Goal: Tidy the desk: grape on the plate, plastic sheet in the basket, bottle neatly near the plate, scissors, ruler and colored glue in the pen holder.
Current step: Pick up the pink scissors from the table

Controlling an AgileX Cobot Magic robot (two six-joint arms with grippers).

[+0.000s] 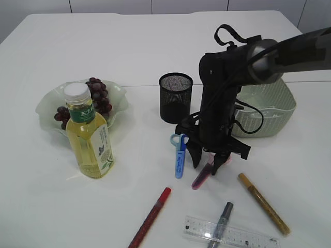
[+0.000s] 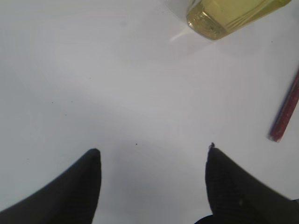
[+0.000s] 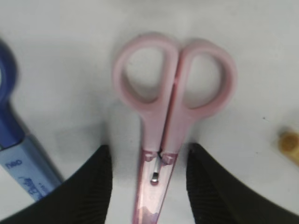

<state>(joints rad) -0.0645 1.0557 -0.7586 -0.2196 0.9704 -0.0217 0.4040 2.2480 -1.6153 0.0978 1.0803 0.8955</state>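
Observation:
Pink scissors (image 3: 173, 93) lie flat on the table, handles away from me, and my right gripper (image 3: 149, 148) stands open astride their blade cover with a gap on each side. In the exterior view this gripper (image 1: 207, 166) points down over the pink scissors (image 1: 202, 175). Blue scissors (image 1: 179, 155) lie just to the left. The bottle (image 1: 89, 137) stands before the plate (image 1: 116, 95), which holds the grape (image 1: 98, 98). The ruler (image 1: 232, 233) lies at the front. My left gripper (image 2: 152, 154) is open over bare table. The plastic sheet is out of view.
The black mesh pen holder (image 1: 175, 98) stands behind the scissors, the pale green basket (image 1: 269, 111) to its right. Red (image 1: 150, 217), grey (image 1: 221, 219) and gold (image 1: 264, 202) glue pens lie near the front edge. The left wrist view shows the bottle base (image 2: 224, 16) and the red pen (image 2: 286, 112).

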